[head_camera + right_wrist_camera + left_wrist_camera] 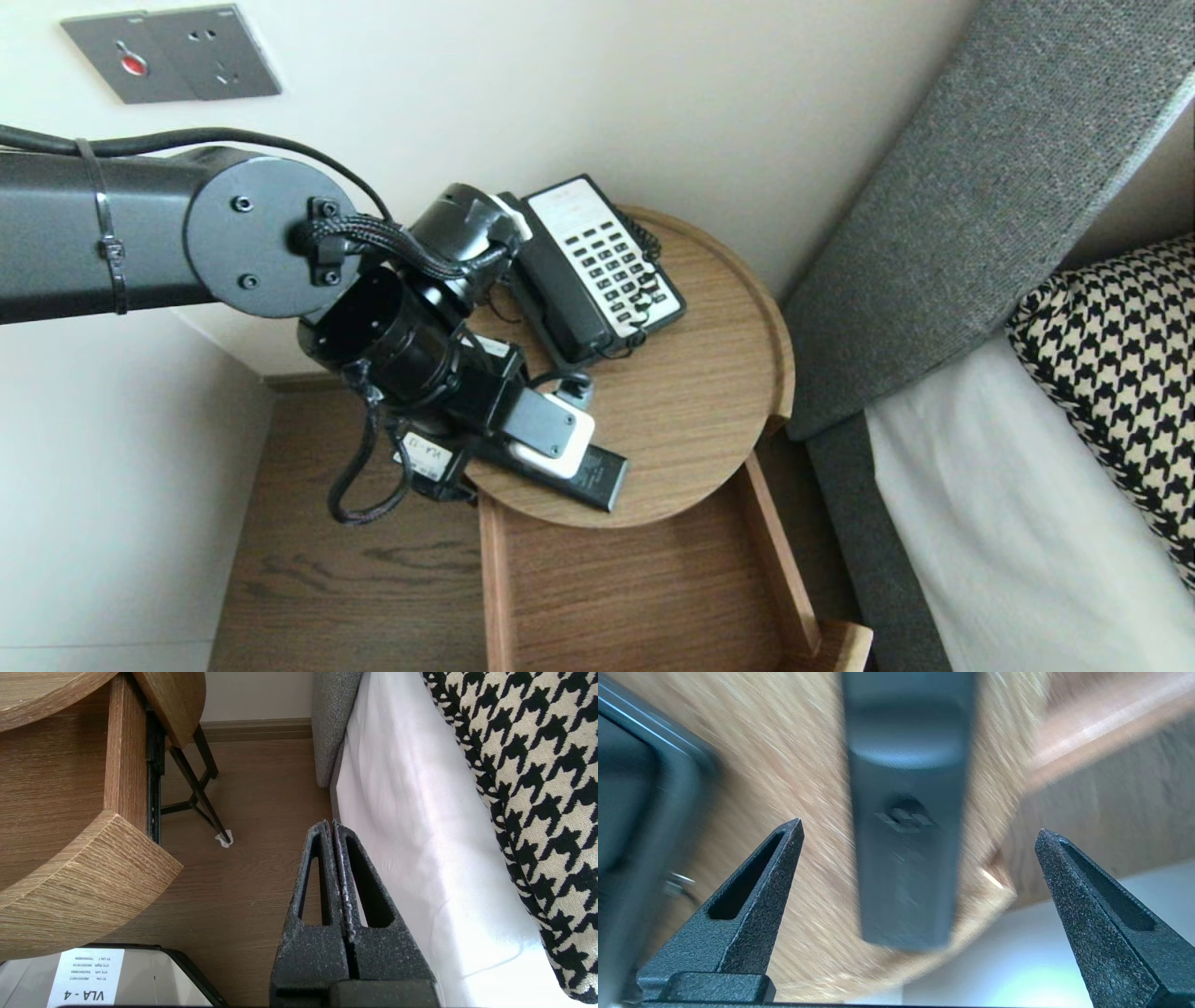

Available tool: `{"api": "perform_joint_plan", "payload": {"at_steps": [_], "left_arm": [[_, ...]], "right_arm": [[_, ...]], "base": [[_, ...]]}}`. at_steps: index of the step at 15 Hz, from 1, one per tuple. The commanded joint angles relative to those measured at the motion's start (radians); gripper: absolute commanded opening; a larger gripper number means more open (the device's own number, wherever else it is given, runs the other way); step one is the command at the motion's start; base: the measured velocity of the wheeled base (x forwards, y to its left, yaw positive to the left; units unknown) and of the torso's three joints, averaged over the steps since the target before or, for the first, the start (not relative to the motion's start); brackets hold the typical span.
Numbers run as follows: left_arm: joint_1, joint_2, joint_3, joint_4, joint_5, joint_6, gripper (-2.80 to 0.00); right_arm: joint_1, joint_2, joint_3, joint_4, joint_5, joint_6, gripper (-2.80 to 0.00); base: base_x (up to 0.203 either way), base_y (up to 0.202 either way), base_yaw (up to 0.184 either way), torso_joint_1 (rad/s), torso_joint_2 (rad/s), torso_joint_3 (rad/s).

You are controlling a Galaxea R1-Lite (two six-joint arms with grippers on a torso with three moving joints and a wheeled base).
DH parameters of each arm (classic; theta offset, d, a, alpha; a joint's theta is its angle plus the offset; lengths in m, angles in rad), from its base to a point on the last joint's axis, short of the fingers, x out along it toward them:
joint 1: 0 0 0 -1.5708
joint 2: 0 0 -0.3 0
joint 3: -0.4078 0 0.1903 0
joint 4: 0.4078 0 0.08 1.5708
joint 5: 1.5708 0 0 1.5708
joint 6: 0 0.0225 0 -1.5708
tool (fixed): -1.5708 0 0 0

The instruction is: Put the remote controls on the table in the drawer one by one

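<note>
left wrist view. entry: left tool (919,826), fingers (756,891) spread wide, nothing held. the black remote control (906,835) lies lengthwise in the gap between them, and no contact shows.

location: the remote lies at the near edge of the round desk (691,401). it is in front of the telephone (597,271) and just above the open drawer (775,560).

step, as judged: approach to a grasp. the tool is lined up along the remote but has not closed.

next move calls for: a short descent until the fingers flank the long sides, then closing across the narrow width. the push should stay light, since the remote sits close to the edge and could slide off.

also listed: right tool (332,823), fingers pressed together and empty, parked low over the floor (252,788) beside the bed (397,812).
</note>
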Motion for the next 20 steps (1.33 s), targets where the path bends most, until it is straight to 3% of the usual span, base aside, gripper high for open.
{"api": "perform_joint_plan", "payload": {"at_steps": [1, 20], "left_arm": [[-0.030, 0.041, -0.033, -0.002, 0.000, 0.002, 0.00], [-0.066, 0.068, -0.057, -0.004, 0.001, 0.002, 0.00]], "right_arm": [[0.000, -0.007, 0.000, 0.000, 0.000, 0.000, -2.80], [0.000, -0.007, 0.000, 0.000, 0.000, 0.000, -2.80]], "base": [[0.000, 0.000, 0.000, 0.000, 0.00, 0.000], [0.000, 0.000, 0.000, 0.000, 0.00, 0.000]]}}
